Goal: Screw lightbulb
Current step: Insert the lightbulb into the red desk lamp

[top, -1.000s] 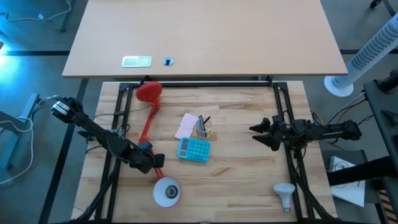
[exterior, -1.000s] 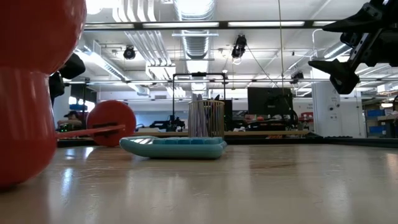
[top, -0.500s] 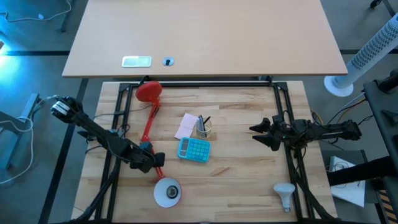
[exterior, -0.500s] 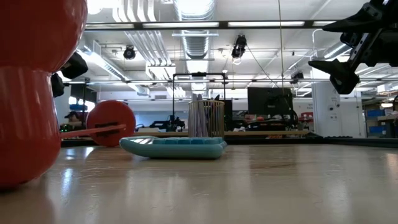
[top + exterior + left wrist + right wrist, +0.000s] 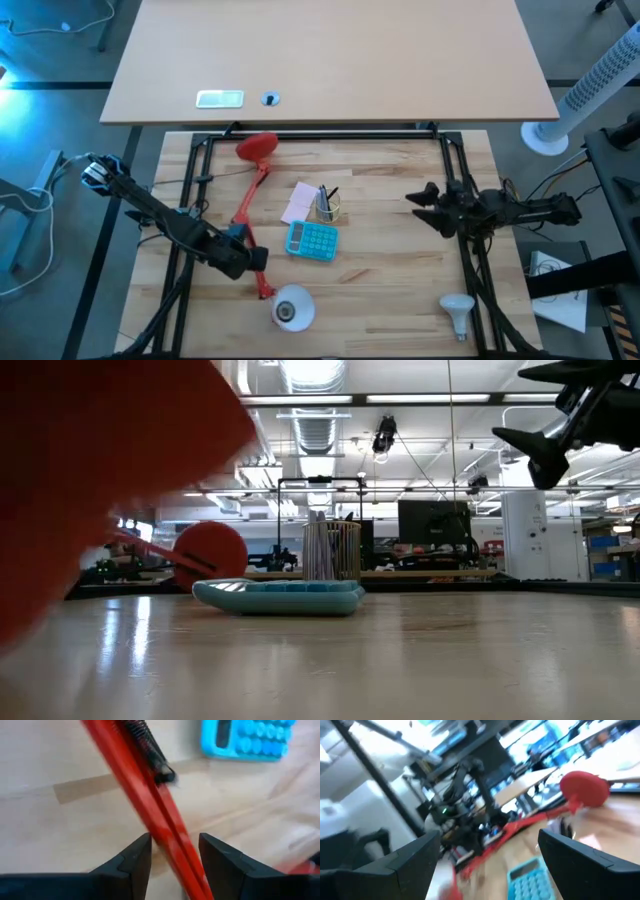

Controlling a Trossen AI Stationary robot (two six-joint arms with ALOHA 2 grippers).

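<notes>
The left claw (image 5: 255,258) clamps the red lamp arm (image 5: 248,205) to steady its shade (image 5: 293,309), while the right claw (image 5: 424,205) hangs released, far from the lightbulb (image 5: 457,311).

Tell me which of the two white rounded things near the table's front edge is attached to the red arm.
The lamp shade, near the left gripper. The lightbulb lies alone at the front right.

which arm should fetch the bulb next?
Right, probably. The small white mushroom-shaped lightbulb lies loose at the table's near right corner, on the side of the open right pincer. The left pincer is busy, closed around the red lamp arm.
</notes>
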